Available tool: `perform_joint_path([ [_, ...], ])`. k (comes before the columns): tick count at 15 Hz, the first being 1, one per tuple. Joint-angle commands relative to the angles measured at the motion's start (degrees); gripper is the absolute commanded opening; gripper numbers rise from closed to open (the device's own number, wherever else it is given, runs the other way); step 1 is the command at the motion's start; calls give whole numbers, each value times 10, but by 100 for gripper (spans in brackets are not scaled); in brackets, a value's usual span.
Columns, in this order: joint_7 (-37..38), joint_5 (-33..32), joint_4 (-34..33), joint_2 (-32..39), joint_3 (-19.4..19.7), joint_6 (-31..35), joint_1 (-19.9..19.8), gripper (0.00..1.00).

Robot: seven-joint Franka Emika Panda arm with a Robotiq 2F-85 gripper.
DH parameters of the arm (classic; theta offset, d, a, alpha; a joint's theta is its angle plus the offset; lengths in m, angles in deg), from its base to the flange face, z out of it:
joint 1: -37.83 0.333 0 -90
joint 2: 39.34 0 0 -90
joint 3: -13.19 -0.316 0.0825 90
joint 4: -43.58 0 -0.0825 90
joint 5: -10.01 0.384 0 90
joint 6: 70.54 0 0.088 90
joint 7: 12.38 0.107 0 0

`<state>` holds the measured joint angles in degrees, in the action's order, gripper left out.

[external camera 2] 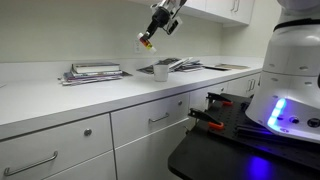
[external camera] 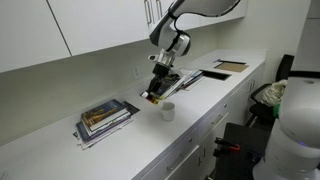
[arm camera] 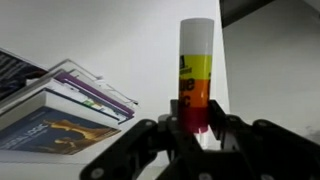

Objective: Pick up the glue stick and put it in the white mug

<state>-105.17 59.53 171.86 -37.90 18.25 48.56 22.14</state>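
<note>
My gripper (arm camera: 196, 128) is shut on the glue stick (arm camera: 196, 70), gripping its red end; the white cap end points away from the wrist. In both exterior views the gripper (external camera: 155, 93) (external camera 2: 150, 38) holds the stick (external camera: 149, 98) (external camera 2: 145, 43) in the air above the counter. The white mug (external camera: 167, 111) stands on the counter just below and beside the gripper; it also shows small in an exterior view (external camera 2: 160, 72). The mug is out of the wrist view.
A stack of books and magazines (external camera: 104, 118) (external camera 2: 93, 72) (arm camera: 60, 110) lies on the white counter (external camera: 120, 150). More dark magazines (external camera: 190, 78) (external camera 2: 185, 65) lie further along. White cabinets hang above. A black chair and my own white base (external camera 2: 290, 70) stand beside the counter.
</note>
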Motion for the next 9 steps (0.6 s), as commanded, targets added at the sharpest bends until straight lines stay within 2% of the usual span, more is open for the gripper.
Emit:
perform_joint_path([
  [1, -56, -6, 4, -9, 30, -12, 12, 8],
  [4, -114, 3, 3, -2, 42, -13, 10, 8],
  [9, -211, 59, 1, 26, 64, -19, -2, 8],
])
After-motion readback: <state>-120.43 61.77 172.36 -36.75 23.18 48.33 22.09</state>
